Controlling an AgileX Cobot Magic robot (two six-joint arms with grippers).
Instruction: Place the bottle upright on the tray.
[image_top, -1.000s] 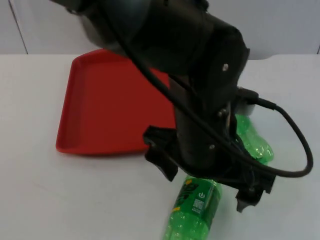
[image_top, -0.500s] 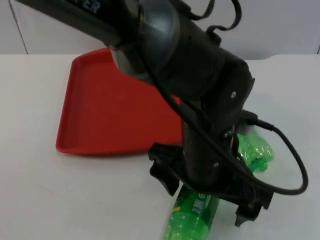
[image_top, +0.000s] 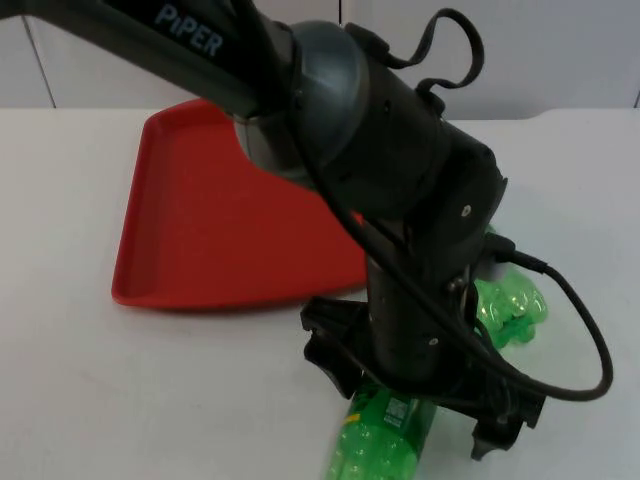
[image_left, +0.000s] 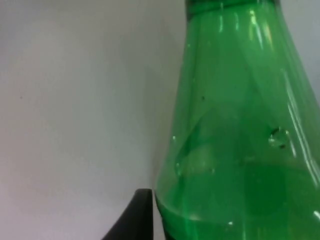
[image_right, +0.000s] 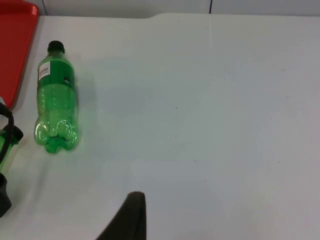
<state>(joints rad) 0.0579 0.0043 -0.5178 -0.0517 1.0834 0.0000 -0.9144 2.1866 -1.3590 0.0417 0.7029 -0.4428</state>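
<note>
From high up we look down and forward onto the white table (image_top: 120, 390). Our left wrist camera sits very close to a green bottle (image_left: 240, 125). Our right wrist camera looks from farther away, and also shares the red tray (image_right: 15, 45).

A green bottle (image_left: 235, 130) stood very close before the left gripper's black fingertip (image_left: 132, 220), its clear shoulder narrowing away from the tool toward the neck. It seemed to touch the fingertip's inner edge, though I couldn't be sure. White table (image_left: 75, 100) lay beside it.
</note>
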